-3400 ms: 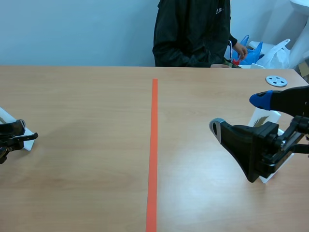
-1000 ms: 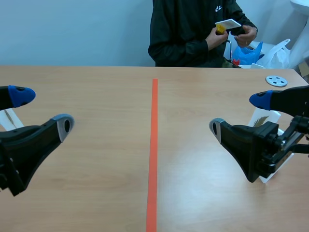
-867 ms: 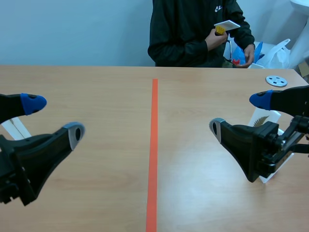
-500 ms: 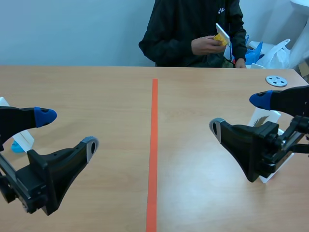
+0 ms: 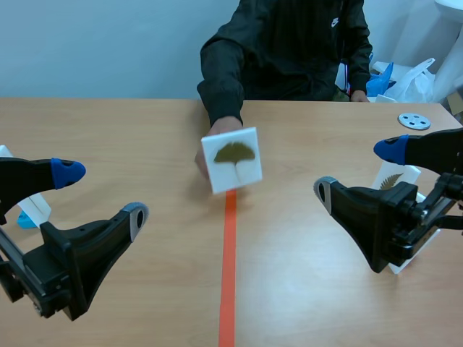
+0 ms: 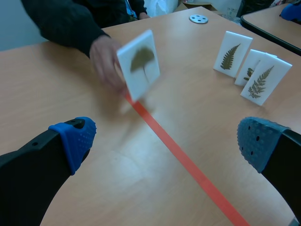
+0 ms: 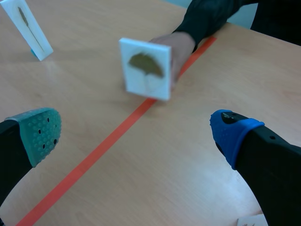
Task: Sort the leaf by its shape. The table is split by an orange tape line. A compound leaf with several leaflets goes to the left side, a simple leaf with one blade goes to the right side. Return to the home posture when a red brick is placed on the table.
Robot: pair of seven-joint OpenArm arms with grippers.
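Note:
A person's hand (image 5: 206, 148) holds a white card (image 5: 231, 160) with one fan-shaped brown leaf, upright over the orange tape line (image 5: 227, 275) near mid-table. The same card (image 6: 138, 65) stands ahead of my left gripper (image 6: 164, 141), and also ahead of my right gripper (image 7: 136, 134) as the card (image 7: 146, 68). In the scene view my left gripper (image 5: 101, 194) is low at the left and my right gripper (image 5: 358, 170) is at the right. Both are open with nothing between the fingers, well apart from the card.
Three white cards with fern leaves (image 6: 254, 70) stand on the right side, partly behind my right gripper. A card with a narrow leaf (image 7: 26, 28) stands on the left side. A grey disc (image 5: 414, 121) lies far right. The person sits across the table.
The person's hand has come down from chest height and set the leaf card over the tape line. My left arm moved in from the left, then held still. My right arm kept still.

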